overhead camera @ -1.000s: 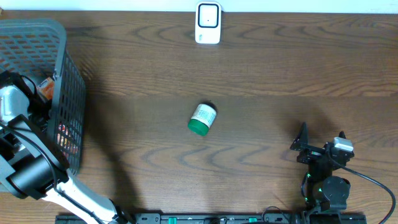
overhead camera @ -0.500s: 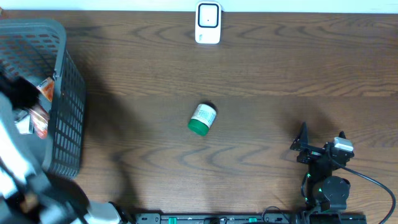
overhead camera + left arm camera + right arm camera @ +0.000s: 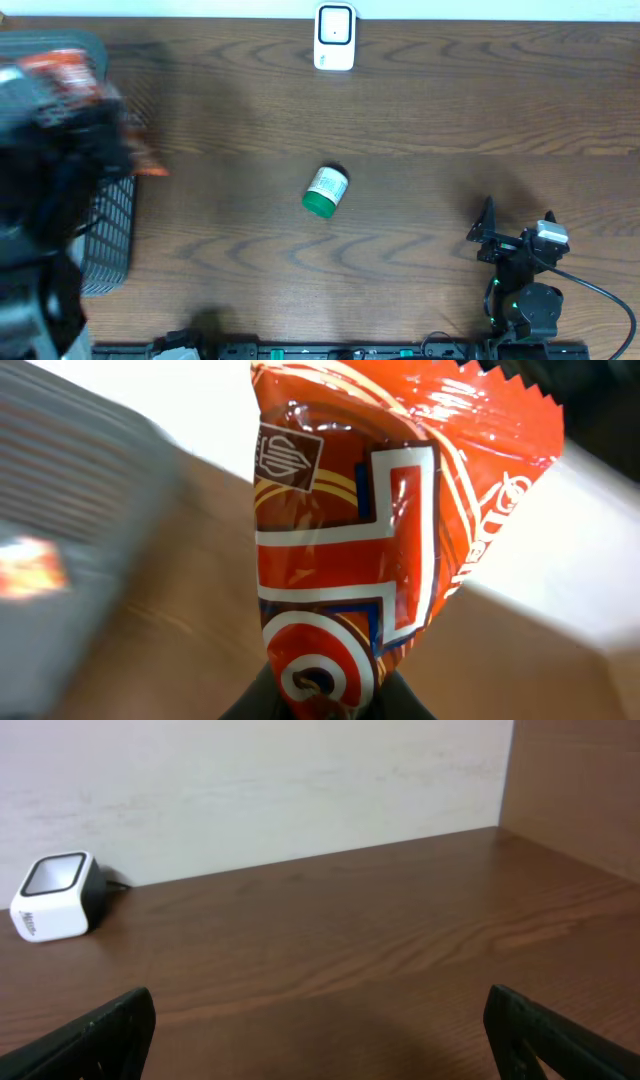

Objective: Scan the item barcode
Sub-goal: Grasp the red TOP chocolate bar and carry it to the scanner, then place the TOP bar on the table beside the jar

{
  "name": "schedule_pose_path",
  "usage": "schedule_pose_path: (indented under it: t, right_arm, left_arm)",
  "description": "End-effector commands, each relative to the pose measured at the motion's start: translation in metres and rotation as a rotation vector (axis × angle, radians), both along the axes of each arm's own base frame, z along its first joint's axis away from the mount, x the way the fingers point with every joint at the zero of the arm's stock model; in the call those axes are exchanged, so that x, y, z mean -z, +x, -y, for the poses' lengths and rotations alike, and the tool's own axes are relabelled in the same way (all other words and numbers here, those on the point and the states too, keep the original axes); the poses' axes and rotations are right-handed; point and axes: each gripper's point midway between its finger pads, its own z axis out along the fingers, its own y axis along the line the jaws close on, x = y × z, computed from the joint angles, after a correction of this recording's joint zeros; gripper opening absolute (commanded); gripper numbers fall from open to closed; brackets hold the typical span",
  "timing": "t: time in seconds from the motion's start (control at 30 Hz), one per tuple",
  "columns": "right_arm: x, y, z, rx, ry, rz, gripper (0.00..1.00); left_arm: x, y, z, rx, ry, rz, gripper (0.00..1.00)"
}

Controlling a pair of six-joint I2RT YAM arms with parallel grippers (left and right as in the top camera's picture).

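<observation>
An orange crinkled foil snack packet [image 3: 380, 540] is pinched by one end in the left gripper [image 3: 325, 705], well left of the white box-shaped barcode scanner [image 3: 334, 37], apparently for presenting its code; the right gripper [image 3: 325, 1020] is held wide open.

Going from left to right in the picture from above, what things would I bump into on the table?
First the basket, then the bottle, then the right tool. The scanner lines up with the bottle, so it's skipped.

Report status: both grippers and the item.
Left gripper shut on orange snack packet, over basket. Right gripper open, empty. Green-capped bottle mid-table, off line to barcode scanner.
</observation>
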Motion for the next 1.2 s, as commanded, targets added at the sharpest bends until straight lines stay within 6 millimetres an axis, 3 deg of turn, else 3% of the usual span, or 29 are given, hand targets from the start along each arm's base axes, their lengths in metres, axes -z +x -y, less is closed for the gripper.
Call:
schedule_pose_path:
  t: [0.0, 0.17, 0.43, 0.6, 0.73, 0.9, 0.93, 0.97, 1.0, 1.07, 1.17]
  right_arm:
    - [0.001, 0.000, 0.001, 0.004, -0.006, -0.004, 0.99]
    - [0.001, 0.000, 0.001, 0.004, -0.006, -0.004, 0.99]
    - [0.001, 0.000, 0.001, 0.004, -0.006, -0.004, 0.99]
    - [0.001, 0.000, 0.001, 0.004, -0.006, -0.004, 0.99]
    - [0.001, 0.000, 0.001, 0.004, -0.006, -0.004, 0.99]
    - [0.001, 0.000, 0.001, 0.004, -0.006, -0.004, 0.99]
    - [0.001, 0.000, 0.001, 0.004, -0.006, -0.004, 0.99]
    - [0.001, 0.000, 0.001, 0.004, -0.006, -0.004, 0.99]
    - [0.001, 0.000, 0.001, 0.004, -0.006, -0.004, 0.99]
    - [0.001, 0.000, 0.001, 0.004, -0.006, -0.004, 0.99]
    - [0.001, 0.000, 0.001, 0.004, -0.006, -0.004, 0.99]
  left_arm:
    - [0.053, 0.025, 0.056, 0.176, 0.004, -0.162, 0.15]
    - [0.135, 0.050, 0.073, 0.075, 0.160, -0.392, 0.15]
    - [0.262, 0.075, 0.088, 0.028, 0.241, -0.683, 0.14]
    - [0.335, 0.074, 0.092, 0.028, 0.266, -0.836, 0.15]
    - [0.377, 0.066, 0.112, 0.094, 0.260, -0.919, 0.15]
    - [0.394, 0.062, 0.141, 0.173, 0.252, -0.924, 0.15]
    - [0.394, 0.064, 0.145, 0.181, 0.254, -0.913, 0.23]
    - [0.390, 0.066, 0.150, 0.191, 0.255, -0.888, 0.52]
    - [0.386, 0.068, 0.150, 0.193, 0.255, -0.877, 0.62]
    - [0.374, 0.072, 0.148, 0.191, 0.246, -0.849, 0.75]
    - [0.333, 0.082, 0.136, 0.177, 0.222, -0.768, 0.78]
